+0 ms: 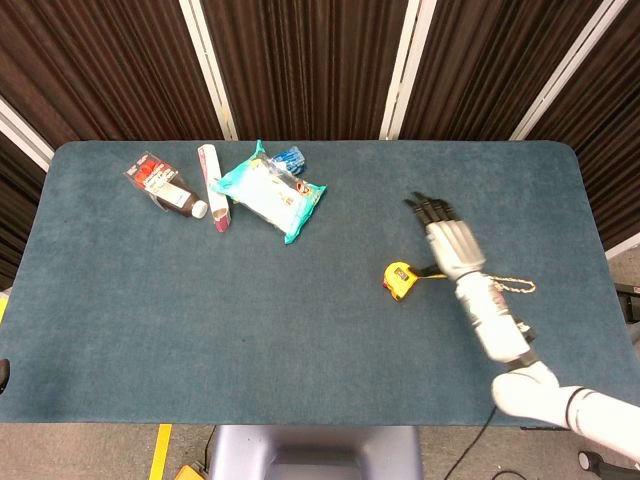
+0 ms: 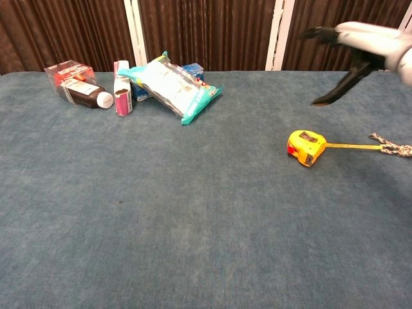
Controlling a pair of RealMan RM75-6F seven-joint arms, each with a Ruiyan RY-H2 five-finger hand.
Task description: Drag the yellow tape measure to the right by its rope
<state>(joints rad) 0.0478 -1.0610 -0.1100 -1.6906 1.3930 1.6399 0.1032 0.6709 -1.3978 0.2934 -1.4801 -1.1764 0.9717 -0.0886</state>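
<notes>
Head view: our yellow tape measure (image 1: 398, 279) lies right of the frame's centre on the blue-green table (image 1: 300, 340), released.
We see its yellow strap run right to the braided rope (image 1: 512, 286), which lies loose on the felt; in the chest view the tape measure (image 2: 306, 147) sits at the right with the rope (image 2: 389, 147) at the frame's right edge. Our right hand (image 1: 448, 238) hovers above them, holding nothing, fingers spread and pointing toward the upper left; the chest view shows it at the upper right (image 2: 360, 45), clear of the table. Far off at the upper left lie a teal wipes pack (image 1: 268, 191), a brown bottle (image 1: 175, 197), a pink-and-white tube (image 1: 213, 186) and a blue item (image 1: 288, 158).
</notes>
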